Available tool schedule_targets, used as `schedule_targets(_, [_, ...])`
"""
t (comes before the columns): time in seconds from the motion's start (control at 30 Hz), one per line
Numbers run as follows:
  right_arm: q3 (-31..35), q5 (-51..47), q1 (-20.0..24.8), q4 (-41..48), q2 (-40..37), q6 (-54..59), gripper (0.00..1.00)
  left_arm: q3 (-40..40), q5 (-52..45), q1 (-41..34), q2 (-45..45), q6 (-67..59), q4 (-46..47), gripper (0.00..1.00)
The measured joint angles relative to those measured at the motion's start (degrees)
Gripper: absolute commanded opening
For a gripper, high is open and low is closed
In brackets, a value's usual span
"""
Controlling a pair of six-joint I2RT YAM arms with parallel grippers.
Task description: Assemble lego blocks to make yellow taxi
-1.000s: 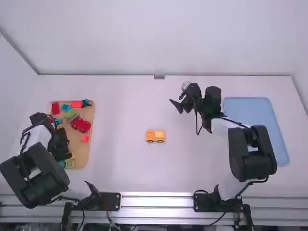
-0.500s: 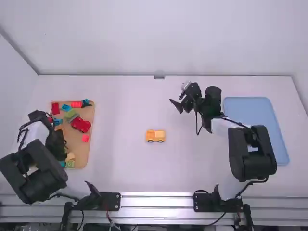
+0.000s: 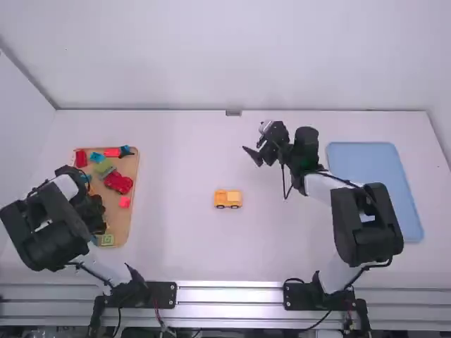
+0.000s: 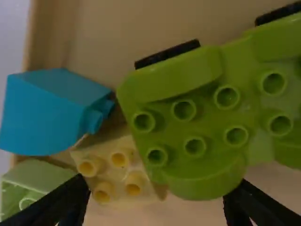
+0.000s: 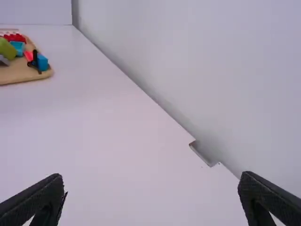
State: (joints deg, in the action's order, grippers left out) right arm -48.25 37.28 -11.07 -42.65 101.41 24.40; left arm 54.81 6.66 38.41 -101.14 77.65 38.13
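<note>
Our left pincer is spread wide at the near end of the tan flat tray, left, by a pale-yellow studded plastic block; our right pincer gapes too. The yellow-orange wheeled plastic vehicle sits mid-worktop. We'd guess light, stiff, slightly slick pieces: pinch flat walls, below studs.

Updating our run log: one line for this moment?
left gripper open at tan tray; green base, yellow block close by; right gripper open, empty; yellow truck on table

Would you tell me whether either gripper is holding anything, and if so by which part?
Nothing appears held: the left gripper is open near the green wheeled block and yellow block, and the right gripper is open and empty.
</note>
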Motion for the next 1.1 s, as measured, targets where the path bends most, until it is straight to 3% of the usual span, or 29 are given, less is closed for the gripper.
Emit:
schedule_targets(0.17, [0.0, 0.0, 0.0, 0.0, 0.0, 0.0, 0.98, 0.0, 0.1, -0.1, 0.0, 0.4, 0.3, 0.68])
schedule_targets(0.5, [0.0, 0.0, 0.0, 0.3, 0.0, 0.0, 0.98, -1.2, 3.1, -2.7, 0.0, 8.6, 1.9, 0.71])
schedule_targets(0.53, [0.0, 0.0, 0.0, 0.4, 0.0, 0.0, 0.98, -1.2, 3.3, -2.7, 0.0, 9.6, 1.7, 0.66])
schedule_targets(0.83, [0.0, 0.0, 0.0, 0.5, 0.0, 0.0, 0.98, -2.8, 5.6, -2.7, 0.0, 12.5, -0.5, 0.62])
schedule_targets(0.9, [0.0, 0.0, 0.0, 0.4, 0.0, 0.0, 0.98, -3.0, 6.0, -2.7, 0.0, 13.1, -0.7, 0.49])
schedule_targets(0.97, [0.0, 0.0, 0.0, 0.4, 0.0, 0.0, 0.98, -3.0, 6.1, -2.7, 0.0, 13.5, -0.7, 0.48])
schedule_targets(1.07, [0.0, 0.0, 0.0, 0.4, 0.0, 0.0, 0.98, -3.1, 6.1, -2.7, 0.0, 14.8, -0.7, 0.26])
schedule_targets(1.1, [0.0, 0.0, 0.0, 0.4, 0.0, 0.0, 0.98, -3.2, 6.1, -2.7, 0.0, 14.8, -0.6, 0.26])
